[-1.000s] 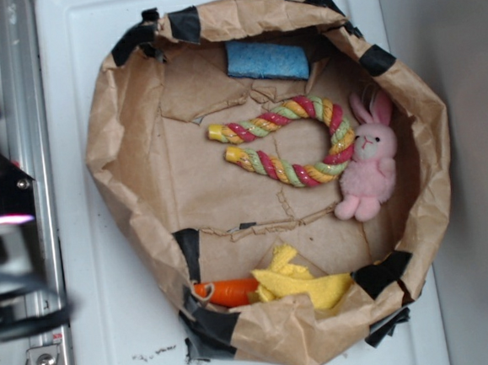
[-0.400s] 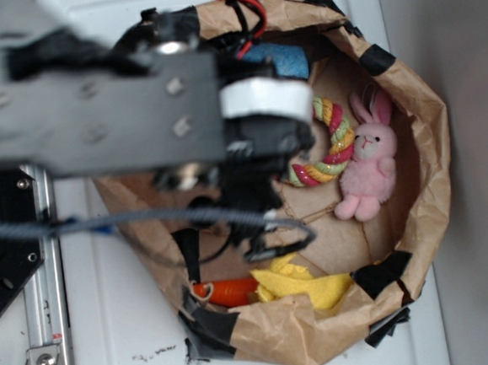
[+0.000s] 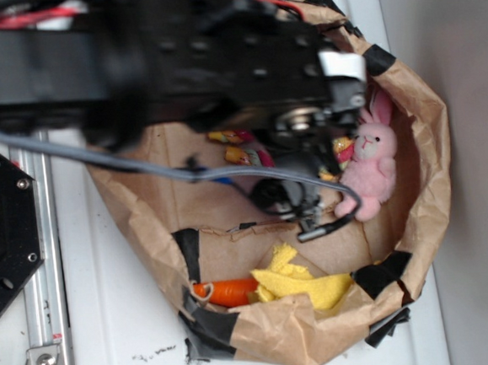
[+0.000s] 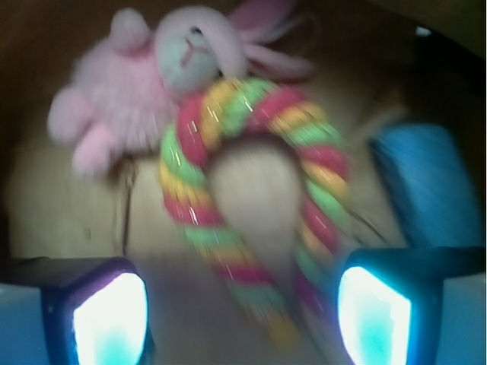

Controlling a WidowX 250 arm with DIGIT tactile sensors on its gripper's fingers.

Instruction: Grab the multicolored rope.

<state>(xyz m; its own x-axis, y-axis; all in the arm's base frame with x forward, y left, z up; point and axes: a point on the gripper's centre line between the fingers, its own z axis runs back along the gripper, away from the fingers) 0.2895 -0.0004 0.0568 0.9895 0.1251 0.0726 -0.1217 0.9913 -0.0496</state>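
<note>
hovering over the brown paper bag [image 3: 132,204] on the white table [image 3: 112,328], the end effector [image 4: 243,304] has its two fingers [image 4: 106,315] spread wide, nothing pinched yet. the thick twisted rope toy in red, yellow and light-green strands [image 4: 259,190] lies on the bag floor towards the table's far edge, its u-bend touching the pink plush bunny [image 4: 144,84]; the two loose legs run down between the fingers in the wrist view.

my take on doing this well: come straight down and either straddle one leg or pinch both together near the loose ends, well away from the bunny so it doesn't get snagged. the blue sponge-like block [image 4: 426,190] sits just beside one leg, so don't drift that way. picture's blurry, so let things settle before closing.

no brands, labels or writing readable anywhere.
</note>
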